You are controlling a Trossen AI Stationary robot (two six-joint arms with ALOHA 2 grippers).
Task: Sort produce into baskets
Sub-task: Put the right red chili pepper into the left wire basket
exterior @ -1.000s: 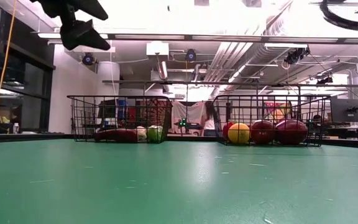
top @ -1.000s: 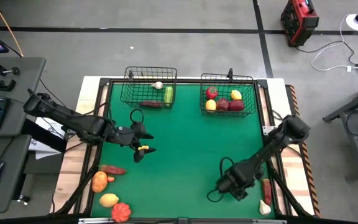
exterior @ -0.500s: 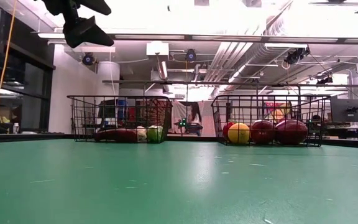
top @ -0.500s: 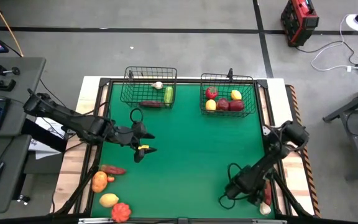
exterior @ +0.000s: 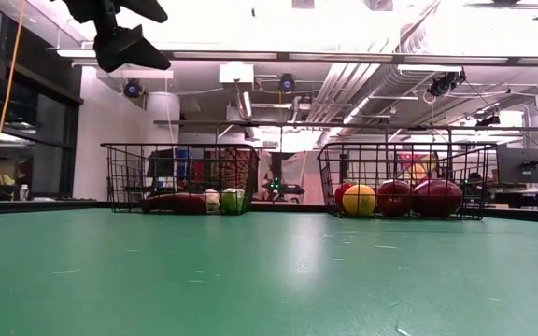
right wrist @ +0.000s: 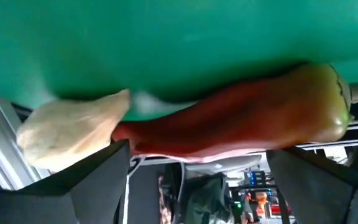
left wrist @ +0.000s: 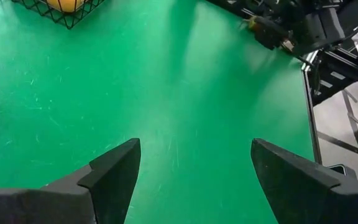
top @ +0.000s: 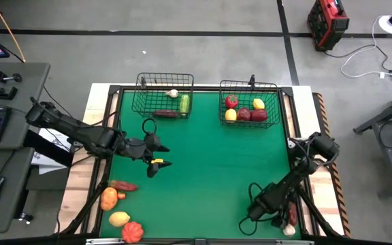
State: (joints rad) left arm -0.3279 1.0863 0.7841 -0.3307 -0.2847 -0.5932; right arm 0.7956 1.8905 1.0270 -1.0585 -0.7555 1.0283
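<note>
My right gripper is open and low at the table's near right corner. In its wrist view a long red pepper lies just beyond the two fingers, with a white garlic at its thin end. I see no touch. The pepper and garlic lie on the table's right edge. My left gripper hangs open over the left half of the green mat. The left basket holds a garlic, a green piece and a dark maroon piece. The right basket holds red and yellow fruits.
Several loose pieces lie at the near left corner: a red pepper, an orange piece, a yellow one and a red one. Both baskets stand along the far edge. Bare green mat lies between the arms.
My right gripper has gone down and toward the table's near right corner, rolling its wrist, and now sits close to the red pepper and garlic. It has stayed open. No produce has moved.
</note>
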